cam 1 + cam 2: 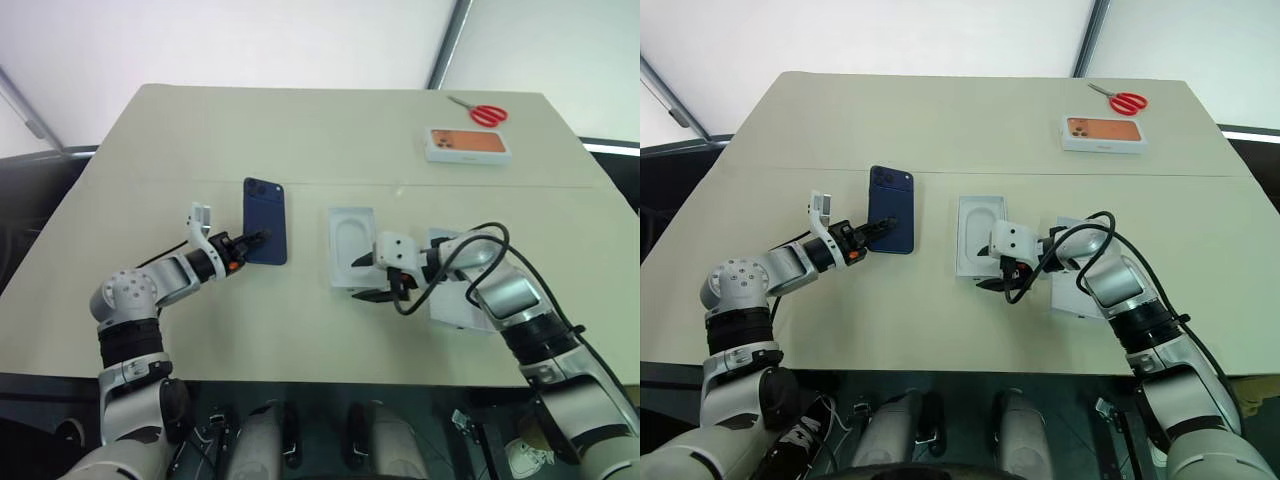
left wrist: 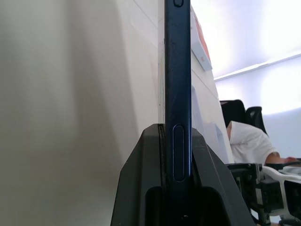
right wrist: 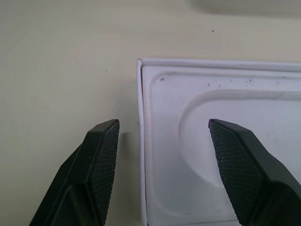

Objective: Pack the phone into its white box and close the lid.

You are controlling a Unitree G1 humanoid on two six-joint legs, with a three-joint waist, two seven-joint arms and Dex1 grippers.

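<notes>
Left tool (image 1: 862, 238) grips phone (image 1: 891, 209); right tool (image 1: 992, 271) open over white insert (image 1: 976, 232).

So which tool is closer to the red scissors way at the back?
The right tool. It hangs open over the white insert, on the same side of the table as the red scissors. The left tool, gripping the phone, is farther off.

Head cameras overlook table (image 1: 300, 150); wrist cameras close.

a pale beige tabletop (image 1: 300, 140) stands before a white wall with a grey diagonal strut (image 1: 447, 45); beyond the tabletop sits a person in white (image 2: 247, 141)
</notes>
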